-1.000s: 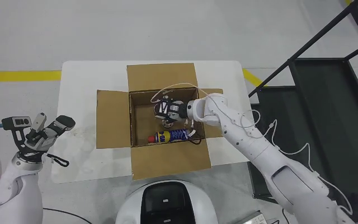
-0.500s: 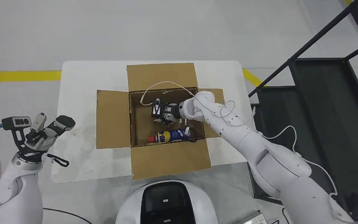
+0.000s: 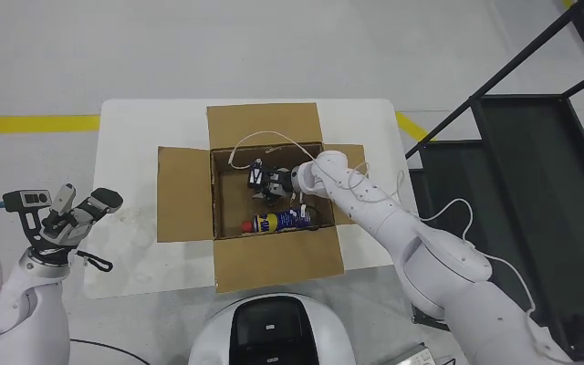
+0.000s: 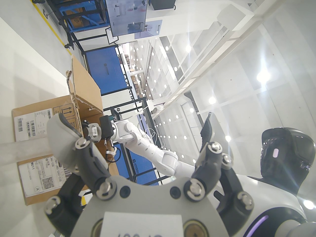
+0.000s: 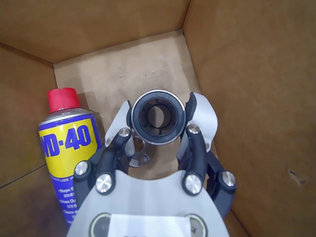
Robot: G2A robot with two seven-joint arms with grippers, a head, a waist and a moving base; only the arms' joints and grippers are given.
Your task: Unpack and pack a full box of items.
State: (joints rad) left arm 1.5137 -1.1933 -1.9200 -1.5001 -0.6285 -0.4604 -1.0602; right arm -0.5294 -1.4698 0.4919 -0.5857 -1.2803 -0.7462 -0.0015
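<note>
One open cardboard box (image 3: 185, 193) sits mid-way on the white table (image 3: 137, 128), flaps spread. Inside it the right gripper (image 5: 160, 102) is opening around a metal flanged bearing (image 5: 158, 135), just beside a spray can (image 5: 66, 134) lying on its side. The left gripper (image 3: 84, 206) hangs spread wide off the table's left edge. The grey floor (image 3: 274, 46) carries a yellow line (image 3: 46, 122), and dark metal stairs (image 3: 511, 137) stand to the right.

A smooth grey concrete floor (image 3: 274, 46) carries a yellow painted stripe (image 3: 46, 122). A black metal staircase (image 3: 511, 182) stands beside the white rectangular surface (image 3: 137, 128).
</note>
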